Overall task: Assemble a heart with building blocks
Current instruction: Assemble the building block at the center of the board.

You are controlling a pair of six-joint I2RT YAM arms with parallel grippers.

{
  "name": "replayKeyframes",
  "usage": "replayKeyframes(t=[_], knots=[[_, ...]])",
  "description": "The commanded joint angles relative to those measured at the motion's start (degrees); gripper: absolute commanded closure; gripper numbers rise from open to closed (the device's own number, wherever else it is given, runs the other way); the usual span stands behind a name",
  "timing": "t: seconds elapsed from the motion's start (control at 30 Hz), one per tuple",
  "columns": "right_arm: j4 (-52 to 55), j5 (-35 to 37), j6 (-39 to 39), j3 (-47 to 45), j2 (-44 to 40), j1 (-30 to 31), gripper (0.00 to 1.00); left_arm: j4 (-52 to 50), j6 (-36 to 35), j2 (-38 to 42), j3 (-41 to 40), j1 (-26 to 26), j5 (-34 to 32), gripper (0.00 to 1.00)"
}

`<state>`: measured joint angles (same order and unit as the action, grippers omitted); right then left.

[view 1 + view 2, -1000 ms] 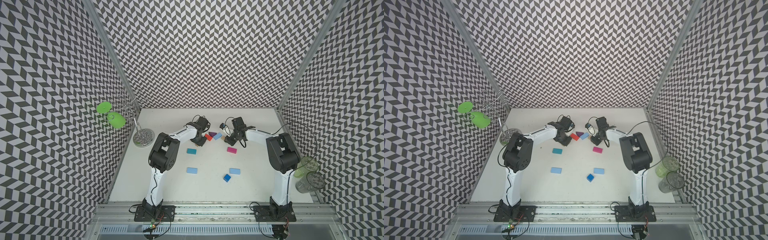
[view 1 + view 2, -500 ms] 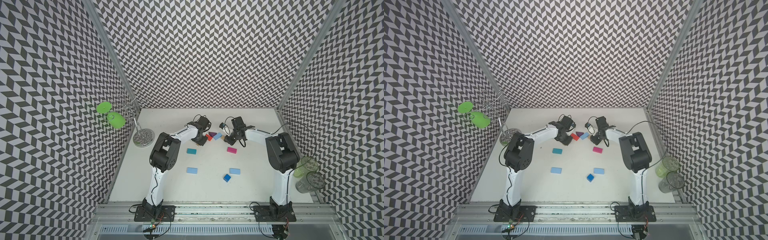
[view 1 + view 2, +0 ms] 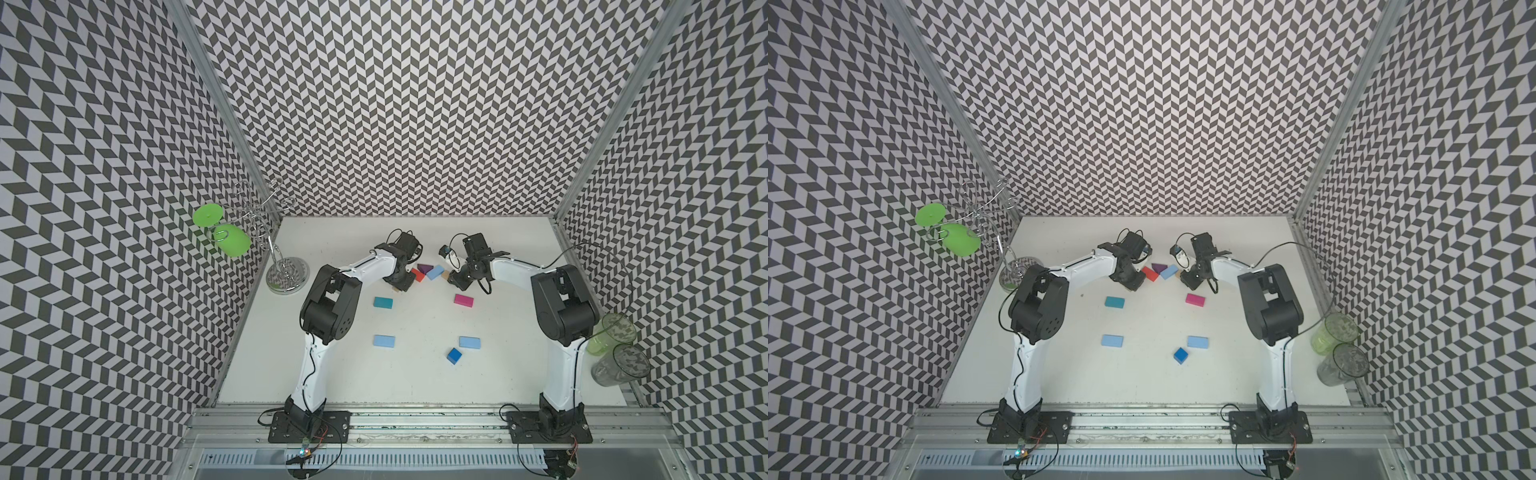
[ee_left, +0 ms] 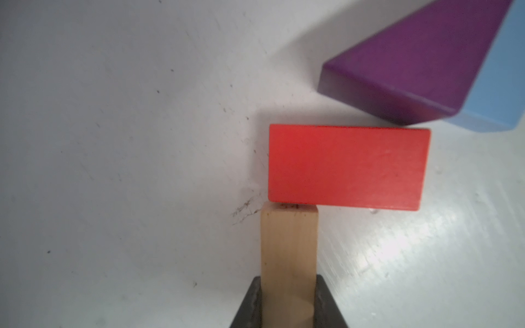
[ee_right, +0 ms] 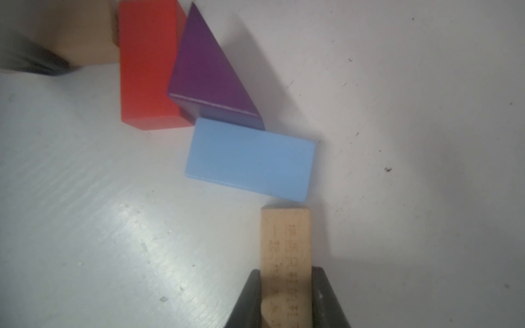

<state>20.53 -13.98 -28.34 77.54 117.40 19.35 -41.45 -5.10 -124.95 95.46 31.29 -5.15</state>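
Note:
The heart's top lies at the table's back: a red block [image 3: 418, 274], a purple triangle [image 3: 424, 268] and a light blue block [image 3: 434, 272], all touching. My left gripper [image 4: 288, 304] is shut on a tan block [image 4: 289, 241], whose end butts the red block [image 4: 346, 167]. My right gripper [image 5: 287, 301] is shut on an engraved tan block [image 5: 285, 241], its end close to a corner of the light blue block [image 5: 250, 159]. Loose building blocks lie nearer: teal [image 3: 382, 302], magenta [image 3: 464, 299], two light blue ones [image 3: 383, 341] [image 3: 469, 342] and a dark blue cube [image 3: 454, 355].
A wire stand [image 3: 286, 274] holding a green goblet [image 3: 230, 241] stands at the left wall. Two plastic cups [image 3: 611, 338] [image 3: 619, 365] sit by the right wall. Patterned walls close in three sides, and a metal rail [image 3: 415, 419] runs along the front.
The right arm has edged very slightly left. Both grippers keep their tan blocks, and the loose blocks have not moved.

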Motion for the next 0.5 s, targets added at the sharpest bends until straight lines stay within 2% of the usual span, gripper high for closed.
replayKeyframes(t=[0.0,0.47], knots=[[0.8,-1.3,0.8,0.4,2.3,0.8,1.00,0.9,-0.4,-1.9,1.1,0.5,0.4,0.83],[0.6,-0.8,1.0,0.9,2.9,0.9,1.00,1.5,-0.7,-2.6,1.2,0.4,-0.5,0.83]])
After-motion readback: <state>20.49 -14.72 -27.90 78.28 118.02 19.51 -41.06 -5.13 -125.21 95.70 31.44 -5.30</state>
